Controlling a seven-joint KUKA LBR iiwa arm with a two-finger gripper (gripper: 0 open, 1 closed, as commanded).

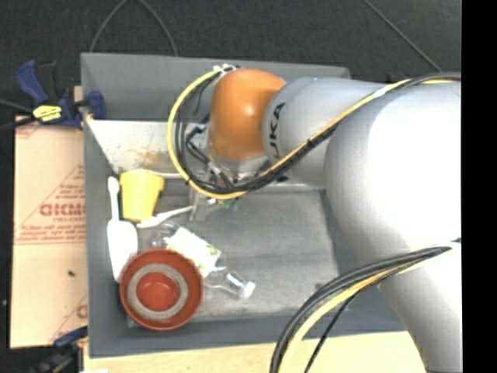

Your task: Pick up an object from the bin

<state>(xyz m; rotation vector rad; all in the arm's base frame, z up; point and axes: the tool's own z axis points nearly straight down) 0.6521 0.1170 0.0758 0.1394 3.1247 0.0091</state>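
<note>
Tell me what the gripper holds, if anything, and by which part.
Cannot tell. The orange wrist cover hides most of the gripper, which hangs beside the yellow cup near the back left of the bin; no held thing can be made out.

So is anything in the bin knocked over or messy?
The yellow cup seems tipped on its side by the left wall of the bin. Below it a white spoon, a crumpled white scrap and a clear plastic piece lie jumbled against the red bowl. Nothing looks spilled or broken.
</note>
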